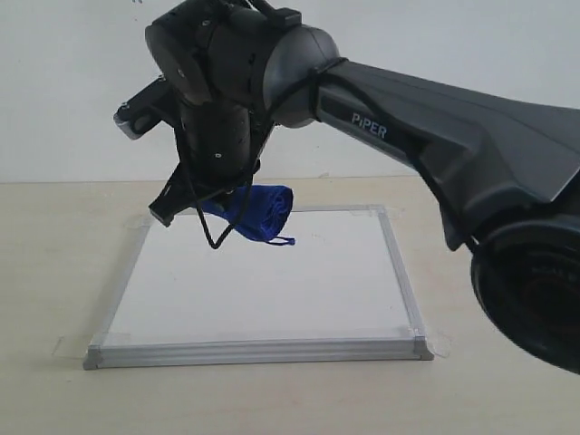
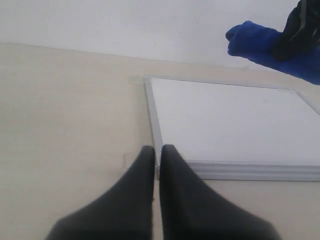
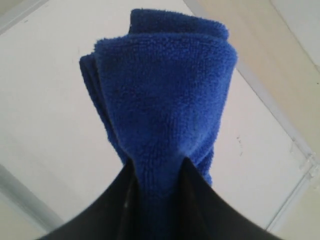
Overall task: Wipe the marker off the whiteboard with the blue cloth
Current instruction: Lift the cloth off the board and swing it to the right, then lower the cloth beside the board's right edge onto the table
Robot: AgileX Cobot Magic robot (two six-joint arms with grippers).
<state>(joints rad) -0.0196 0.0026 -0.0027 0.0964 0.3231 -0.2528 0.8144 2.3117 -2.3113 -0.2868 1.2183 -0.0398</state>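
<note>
Where the tan table (image 1: 54, 399) comes closest in the exterior view, the whiteboard (image 1: 272, 290) lies flat on it. Its long grey front edge runs from side to side. Little bits of clear tape (image 1: 441, 343) stick out at the front corners.

Up in the air, out of the exterior view, is the left gripper (image 2: 156, 152). Its two black fingers are pressed together and there is nothing between them.

Farther back, the blue cloth (image 1: 263, 211) hangs over the back part of the board. It is up in the air and does not lie on the white face. It is rolled up like a fat sausage. Its long way runs sideways and a little downhill. One end is in the claw. The free end points to the right of the exterior view and a bit down. A small blue loop (image 1: 283, 241) dangles from that free end.

The right gripper (image 3: 159, 167) squeezes the cloth tight between its two black fingers. In the right wrist view the fluffy roll bulges out past the fingertips, with the board under it.

The big dark right arm (image 1: 471, 154) reaches across from the right side. White letters (image 1: 369, 127) on it read "PiPER".

Behind it all stands a plain white wall (image 1: 72, 91).
</note>
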